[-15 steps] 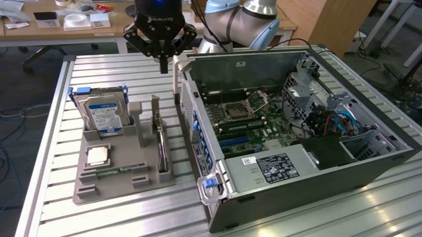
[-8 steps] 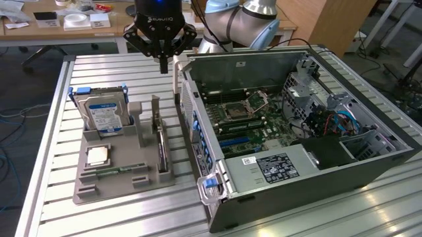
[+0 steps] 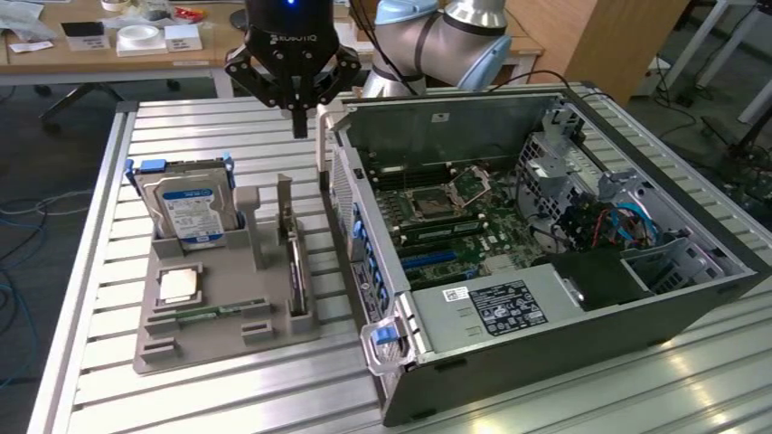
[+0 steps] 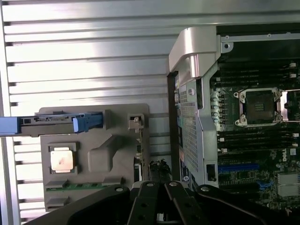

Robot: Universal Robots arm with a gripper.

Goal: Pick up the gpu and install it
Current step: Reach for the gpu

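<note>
Exterior view: the gpu (image 3: 296, 271) stands on edge in the right slot of the gray holder (image 3: 205, 348), just left of the open computer case (image 3: 543, 353). Its long axis runs near to far. Beyond its far bracket end and higher up hangs the gripper (image 3: 299, 122), clenched and empty.

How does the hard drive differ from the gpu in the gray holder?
The hard drive is thick and boxy; the gpu is a thin flat card. The hard drive bears a blue-white label; the gpu is dark with a pale metal bracket. The hard drive stands toward the exterior view's left; the gpu stands nearer the computer case. Both stand on edge in the gray holder.
</note>
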